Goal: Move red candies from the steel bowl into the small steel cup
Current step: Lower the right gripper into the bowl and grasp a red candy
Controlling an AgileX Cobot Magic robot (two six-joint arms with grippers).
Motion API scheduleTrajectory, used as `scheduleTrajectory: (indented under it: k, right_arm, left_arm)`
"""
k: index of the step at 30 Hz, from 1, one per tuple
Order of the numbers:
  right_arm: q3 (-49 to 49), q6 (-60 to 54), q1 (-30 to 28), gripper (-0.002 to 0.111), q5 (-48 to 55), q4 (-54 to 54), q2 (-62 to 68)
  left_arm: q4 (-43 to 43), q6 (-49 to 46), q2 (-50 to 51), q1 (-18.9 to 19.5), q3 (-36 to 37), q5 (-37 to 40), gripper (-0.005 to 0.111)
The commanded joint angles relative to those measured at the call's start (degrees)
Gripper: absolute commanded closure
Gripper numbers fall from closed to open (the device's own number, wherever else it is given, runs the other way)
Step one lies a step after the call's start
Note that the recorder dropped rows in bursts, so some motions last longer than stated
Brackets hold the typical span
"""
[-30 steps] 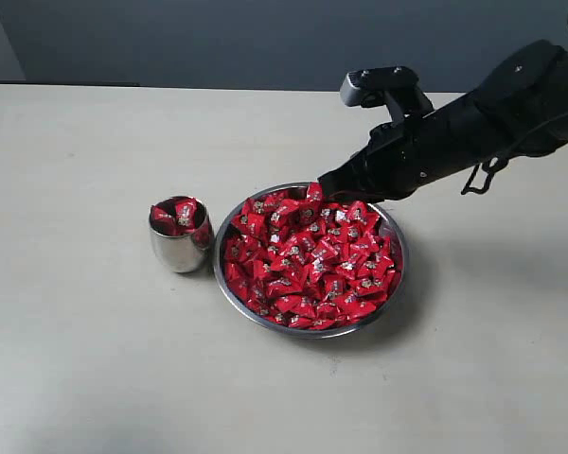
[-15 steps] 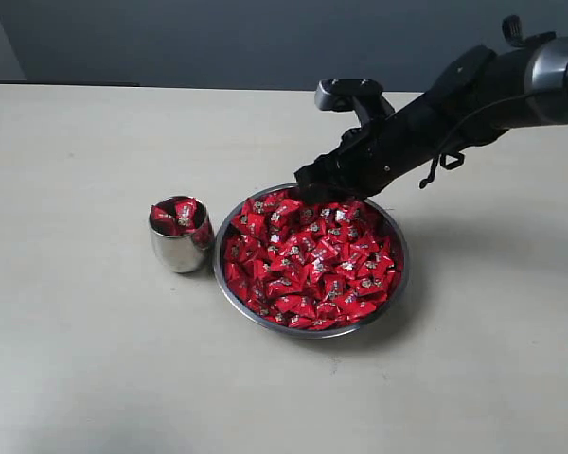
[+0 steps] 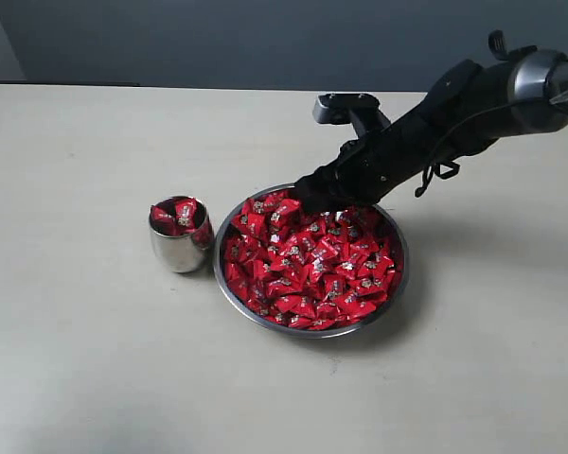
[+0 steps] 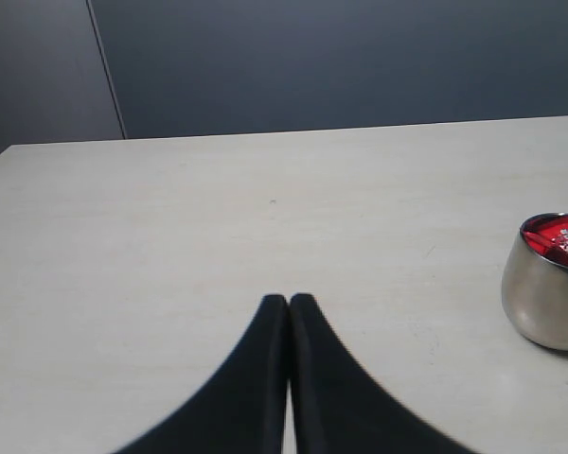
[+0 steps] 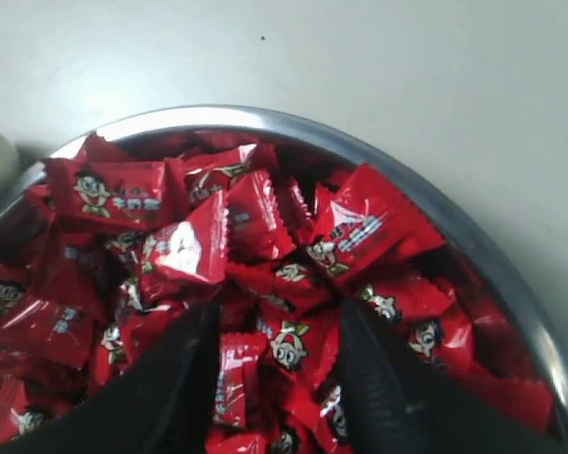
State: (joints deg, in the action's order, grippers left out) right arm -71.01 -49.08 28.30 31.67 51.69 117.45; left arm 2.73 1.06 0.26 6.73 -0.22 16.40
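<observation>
The steel bowl (image 3: 393,287) sits mid-table, heaped with red candies (image 3: 308,265). Left of it stands the small steel cup (image 3: 178,248) with a few red candies (image 3: 180,214) in it. My right gripper (image 3: 308,197) is down in the bowl's far edge, open, its two black fingers (image 5: 175,378) spread with candies (image 5: 284,345) lying loose between them inside the bowl (image 5: 218,116). My left gripper (image 4: 289,303) is shut and empty over bare table, with the cup (image 4: 546,293) off to one side of it.
The pale tabletop (image 3: 95,359) surrounds the bowl and cup. A dark wall (image 3: 218,38) runs behind the table's far edge. My right arm (image 3: 473,99) reaches in from the right.
My right gripper has gone from shut to open, shifted a little left and dropped into the candies at the bowl's far edge. Cup and bowl have not moved.
</observation>
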Motion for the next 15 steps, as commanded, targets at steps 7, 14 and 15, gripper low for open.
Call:
scheduleTrajectory:
  k: [7, 14, 15]
  right_arm:
    - [-3.58, 0.03, -0.20, 0.068, 0.07, 0.42, 1.65]
    - [-3.68, 0.19, -0.20, 0.068, 0.01, 0.83, 2.85]
    - [-3.68, 0.19, -0.20, 0.068, 0.21, 0.83, 2.97]
  left_arm:
    - [-0.12, 0.07, -0.26, 0.03, 0.22, -0.09, 0.106]
    - [-0.12, 0.07, -0.26, 0.03, 0.22, -0.09, 0.106]
    - [-0.12, 0.07, -0.26, 0.03, 0.22, -0.09, 0.106]
